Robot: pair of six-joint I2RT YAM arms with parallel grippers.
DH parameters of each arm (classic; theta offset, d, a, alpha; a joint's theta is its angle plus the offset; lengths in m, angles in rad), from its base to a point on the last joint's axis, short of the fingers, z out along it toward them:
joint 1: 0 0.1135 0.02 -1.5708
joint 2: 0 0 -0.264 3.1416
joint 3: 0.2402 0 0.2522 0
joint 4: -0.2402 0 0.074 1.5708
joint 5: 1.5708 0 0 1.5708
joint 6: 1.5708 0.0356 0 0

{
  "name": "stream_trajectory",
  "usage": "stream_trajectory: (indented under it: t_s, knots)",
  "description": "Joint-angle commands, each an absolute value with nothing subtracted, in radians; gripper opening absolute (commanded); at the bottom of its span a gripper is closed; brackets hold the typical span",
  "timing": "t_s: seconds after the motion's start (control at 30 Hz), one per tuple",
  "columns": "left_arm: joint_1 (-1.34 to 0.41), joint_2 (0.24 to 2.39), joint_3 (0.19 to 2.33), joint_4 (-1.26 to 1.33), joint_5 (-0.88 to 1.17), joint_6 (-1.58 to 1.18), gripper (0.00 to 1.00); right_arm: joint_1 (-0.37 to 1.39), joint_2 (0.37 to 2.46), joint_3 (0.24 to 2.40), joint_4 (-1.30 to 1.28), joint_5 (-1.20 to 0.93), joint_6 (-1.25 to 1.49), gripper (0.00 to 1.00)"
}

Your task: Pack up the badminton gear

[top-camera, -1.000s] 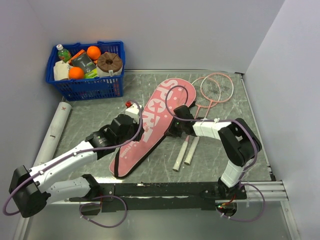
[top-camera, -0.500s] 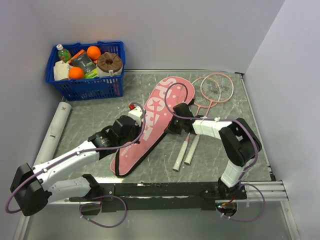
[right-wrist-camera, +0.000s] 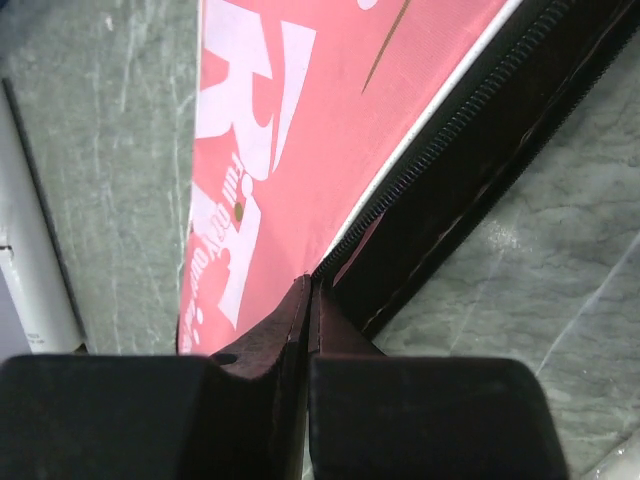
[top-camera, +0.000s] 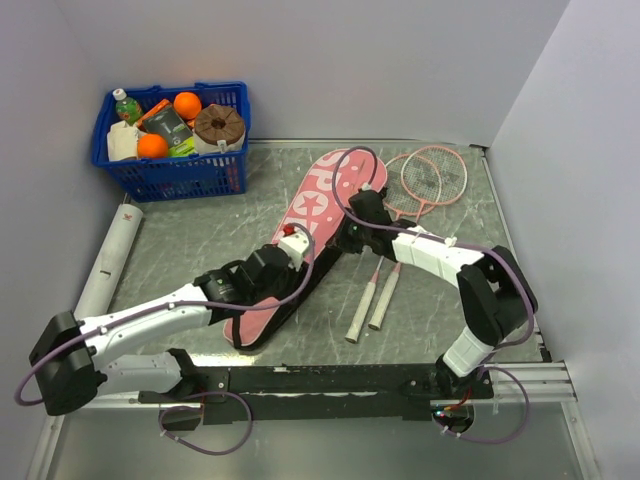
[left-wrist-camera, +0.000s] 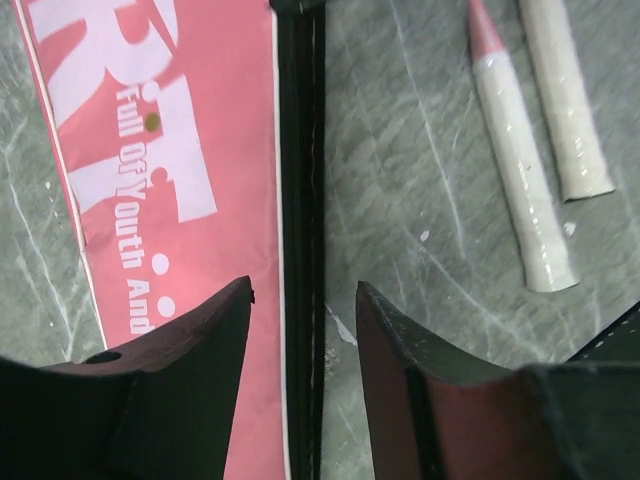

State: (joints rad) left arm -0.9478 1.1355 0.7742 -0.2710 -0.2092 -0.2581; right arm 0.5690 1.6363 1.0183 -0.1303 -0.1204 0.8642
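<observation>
Right wrist view: my right gripper (right-wrist-camera: 310, 285) is pressed together against the black zip edge (right-wrist-camera: 470, 150) of the pink racket-shaped "SPORT" case (top-camera: 316, 208), lying mid-table. My left gripper (left-wrist-camera: 303, 295) straddles that edge, spread. I judge I'm unzipping; next, a steady pull along it. Both arms reach low, converging; two thin white-handled rackets (top-camera: 384, 298) lie just beside.
</observation>
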Motion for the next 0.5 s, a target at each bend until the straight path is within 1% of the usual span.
stream_trajectory:
  t_s: [0.0,0.37,0.47]
  knots:
    - [-0.992,1.178,0.813,-0.305,-0.287,-0.244,0.52,0.568,1.563,1.072,-0.155,-0.109,0.833,0.0]
    - [-1.075,1.304,0.836,-0.345,-0.433,-0.264,0.51,0.568,1.517,1.055,-0.16,-0.123,0.83,0.0]
    - [-1.088,1.325,0.838,-0.334,-0.454,-0.267,0.53,0.566,1.506,1.055,-0.163,-0.127,0.83,0.0]
